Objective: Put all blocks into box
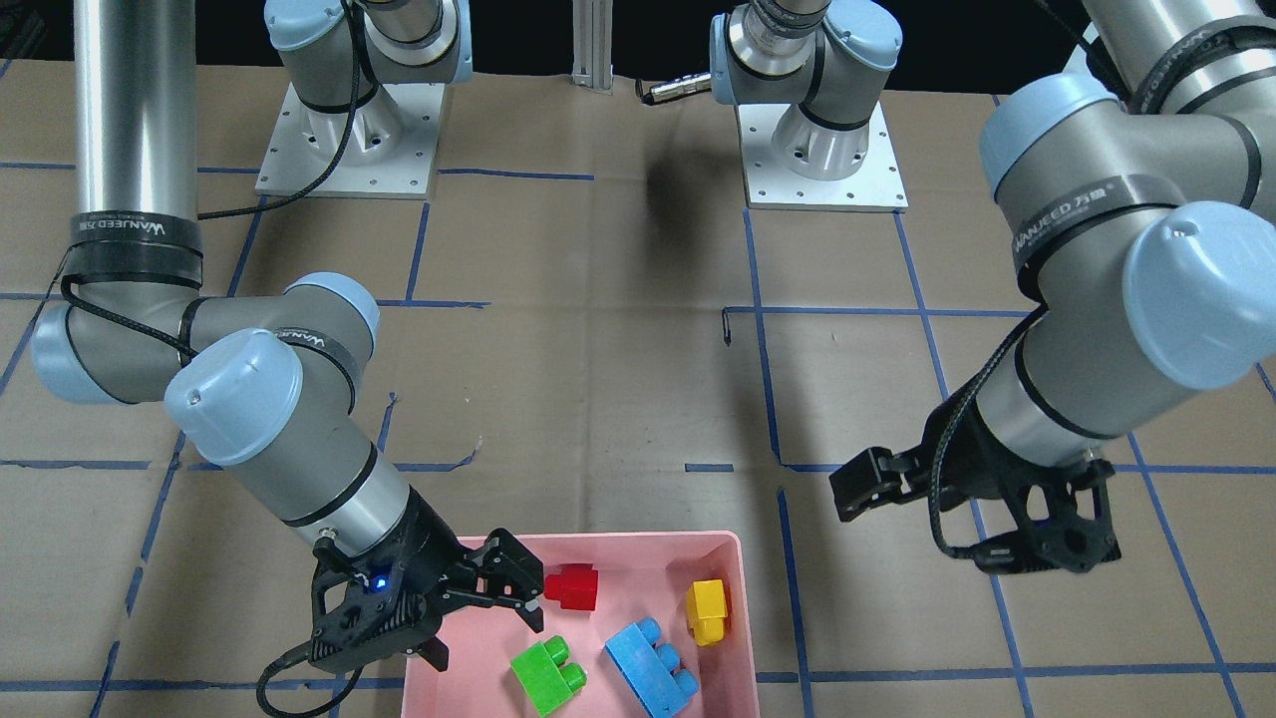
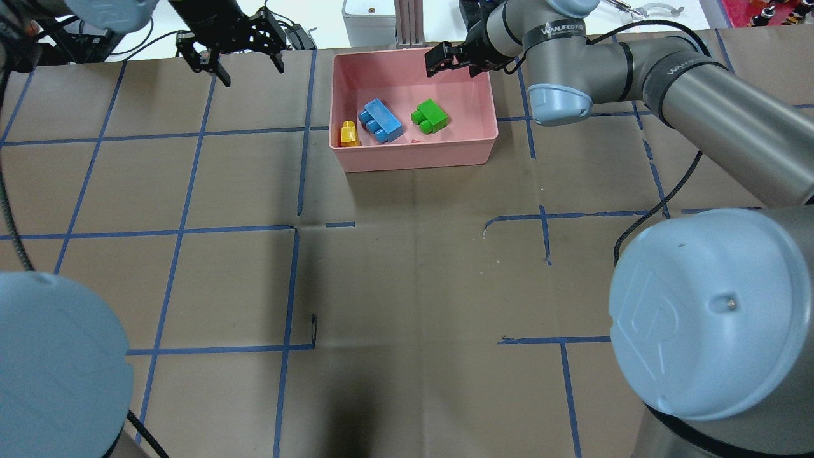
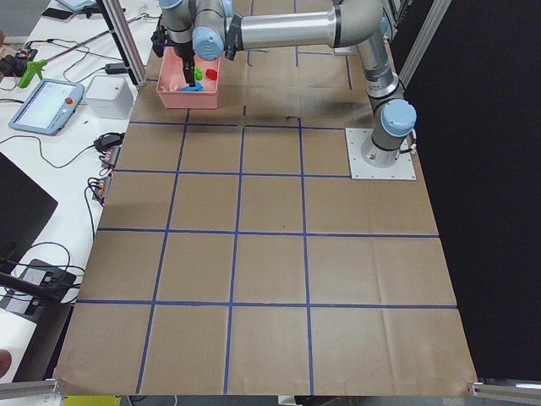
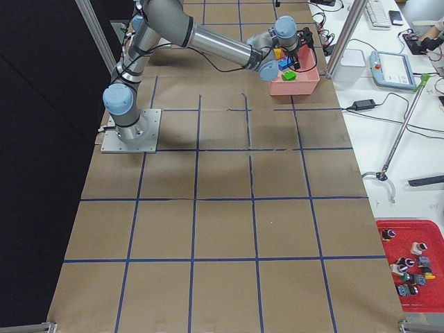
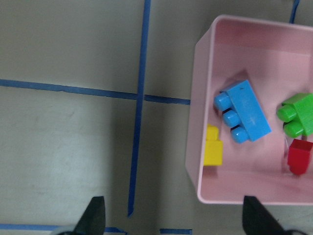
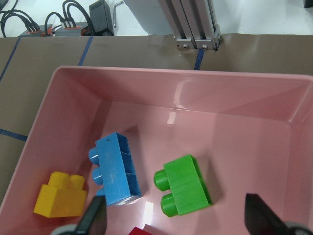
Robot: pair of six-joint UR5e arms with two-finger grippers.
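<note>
The pink box holds all four blocks: red, green, blue and yellow. My right gripper is open and empty, low over the box's corner next to the red block. Its wrist view shows the blue and green blocks between its spread fingertips, the yellow one left of them. My left gripper is open and empty, above the table beside the box. Its wrist view shows the box with the blocks inside. In the overhead view the box's near wall mostly hides the red block.
An aluminium post and a white device stand just past the box at the table's far edge. The arm bases sit at the robot's side. Blue tape lines grid the brown table cover.
</note>
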